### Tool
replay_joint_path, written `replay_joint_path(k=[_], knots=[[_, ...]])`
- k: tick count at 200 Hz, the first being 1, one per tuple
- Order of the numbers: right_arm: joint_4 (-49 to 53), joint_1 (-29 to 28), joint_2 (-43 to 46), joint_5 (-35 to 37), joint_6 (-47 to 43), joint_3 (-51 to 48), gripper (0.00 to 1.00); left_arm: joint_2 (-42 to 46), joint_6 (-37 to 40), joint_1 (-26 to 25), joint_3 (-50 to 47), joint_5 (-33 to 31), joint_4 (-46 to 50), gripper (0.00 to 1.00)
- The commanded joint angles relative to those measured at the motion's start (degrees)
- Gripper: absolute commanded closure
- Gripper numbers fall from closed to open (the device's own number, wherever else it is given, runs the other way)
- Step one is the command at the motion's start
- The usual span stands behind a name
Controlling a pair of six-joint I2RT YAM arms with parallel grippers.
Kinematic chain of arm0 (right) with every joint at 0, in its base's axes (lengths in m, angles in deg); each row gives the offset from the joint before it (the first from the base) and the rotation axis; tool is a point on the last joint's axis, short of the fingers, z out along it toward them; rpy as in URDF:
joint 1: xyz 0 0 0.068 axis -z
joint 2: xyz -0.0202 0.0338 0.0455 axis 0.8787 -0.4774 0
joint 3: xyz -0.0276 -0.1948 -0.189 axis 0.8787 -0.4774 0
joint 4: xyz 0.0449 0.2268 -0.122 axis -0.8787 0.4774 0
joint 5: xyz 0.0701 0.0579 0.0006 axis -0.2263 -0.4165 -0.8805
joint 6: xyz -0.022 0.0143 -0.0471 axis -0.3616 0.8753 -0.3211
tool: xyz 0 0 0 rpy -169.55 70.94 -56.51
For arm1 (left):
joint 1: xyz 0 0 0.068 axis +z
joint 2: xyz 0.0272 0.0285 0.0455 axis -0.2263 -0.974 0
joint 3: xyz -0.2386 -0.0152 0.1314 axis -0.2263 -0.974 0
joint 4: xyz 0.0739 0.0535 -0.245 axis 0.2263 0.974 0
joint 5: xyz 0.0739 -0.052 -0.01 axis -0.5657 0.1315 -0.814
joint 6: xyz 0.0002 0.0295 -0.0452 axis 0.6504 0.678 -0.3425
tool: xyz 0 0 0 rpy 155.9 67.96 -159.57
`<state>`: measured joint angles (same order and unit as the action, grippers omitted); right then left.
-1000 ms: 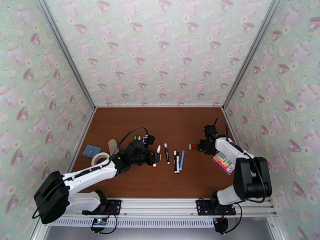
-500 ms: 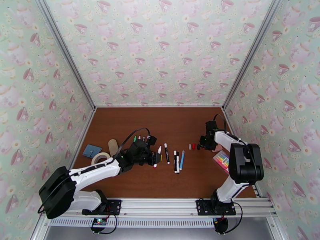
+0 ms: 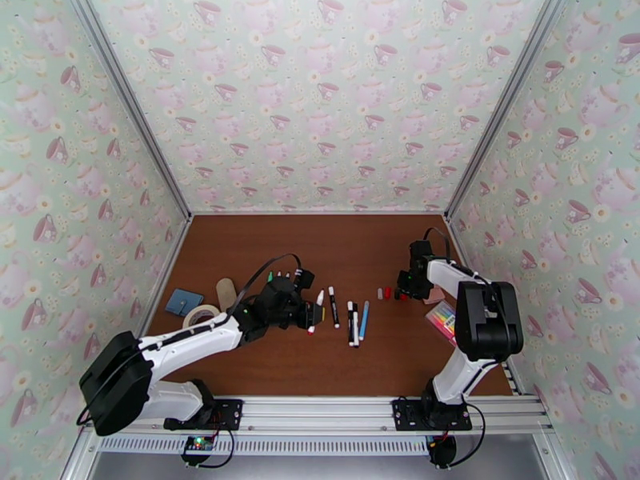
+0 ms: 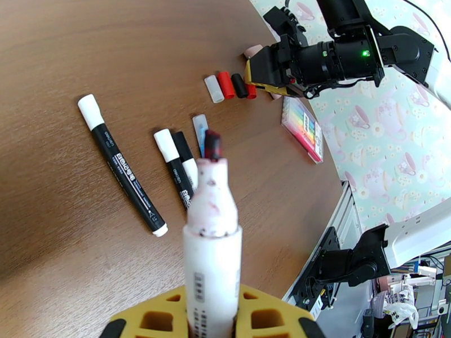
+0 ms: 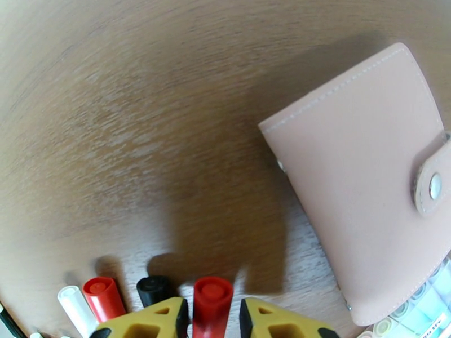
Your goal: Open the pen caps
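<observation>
Since a second ago the right arm point(image 3: 456, 278) has come down in the top view. The right gripper point(image 3: 406, 288) is now low, just beside the row of pen caps point(image 3: 384, 294), while the left gripper point(image 3: 306, 315) has hardly shifted.

From the left wrist, the left gripper pinches an uncapped white pen point(image 4: 212, 238). Capped pens point(image 4: 121, 170) lie on the table point(image 4: 67, 52).

From the right wrist, a red cap point(image 5: 212, 297) stands between slightly spread fingers point(image 5: 163, 319), with a thin gap on each side.

The cap seems to be just set down. Next, the right gripper must rise clear and the left must lay its pen down.
</observation>
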<state>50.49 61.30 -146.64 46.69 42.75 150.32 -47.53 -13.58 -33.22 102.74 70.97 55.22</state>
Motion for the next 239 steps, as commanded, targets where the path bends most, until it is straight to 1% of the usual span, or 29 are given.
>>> replay_joint_path(k=[1,11,19,36,55,87,120,127,139,153,172,191,207,239], knots=[[0.48,0.19,1.92,-0.85,0.73,0.97,0.67,-0.64,0.24,0.32,1.95,-1.78,1.23,0.95],[0.43,0.19,3.12,-0.22,1.43,0.44,0.65,-0.78,0.23,0.34,2.51,-2.25,2.49,0.95],[-0.19,0.16,4.46,-0.06,2.04,-0.50,0.65,-0.97,0.42,0.34,3.01,-4.57,3.99,0.95],[-2.21,-0.22,8.47,-0.54,3.11,-3.19,0.61,-1.16,1.17,0.43,4.28,-5.83,6.71,0.95],[-5.33,-1.18,13.14,-3.38,3.80,-6.69,0.56,-1.61,2.52,0.51,5.67,-7.92,9.19,0.94],[-9.77,-5.33,21.61,-7.15,5.35,-12.44,0.46,-4.35,3.69,2.14,9.32,-13.66,16.00,0.94],[-14.93,-8.67,31.31,-13.72,8.81,-17.76,0.27,-8.97,5.91,2.97,14.21,-21.56,22.94,0.92],[-16.15,-9.22,32.83,-15.97,9.74,-18.58,0.24,-10.23,6.17,3.10,16.94,-23.23,24.29,0.92],[-19.32,-9.90,34.94,-20.60,11.82,-20.28,0.19,-12.49,6.64,3.19,19.06,-25.93,26.31,0.92],[-24.75,-10.64,36.76,-26.17,14.69,-22.75,0.10,-15.19,6.60,3.31,21.60,-29.25,28.89,0.91],[-28.93,-12.40,37.98,-28.77,16.56,-24.63,0.00,-18.92,6.77,3.36,24.44,-33.83,31.23,0.91],[-30.27,-14.23,38.09,-30.13,17.01,-24.92,0.00,-22.81,6.74,3.50,27.82,-37.15,33.80,0.90],[-30.19,-15.35,37.93,-30.39,17.12,-24.75,0.00,-25.55,7.07,3.57,29.81,-38.63,34.36,0.90],[-33.32,-15.90,37.40,-31.28,18.11,-26.17,0.00,-31.39,8.61,4.58,33.38,-39.37,35.34,0.88]])
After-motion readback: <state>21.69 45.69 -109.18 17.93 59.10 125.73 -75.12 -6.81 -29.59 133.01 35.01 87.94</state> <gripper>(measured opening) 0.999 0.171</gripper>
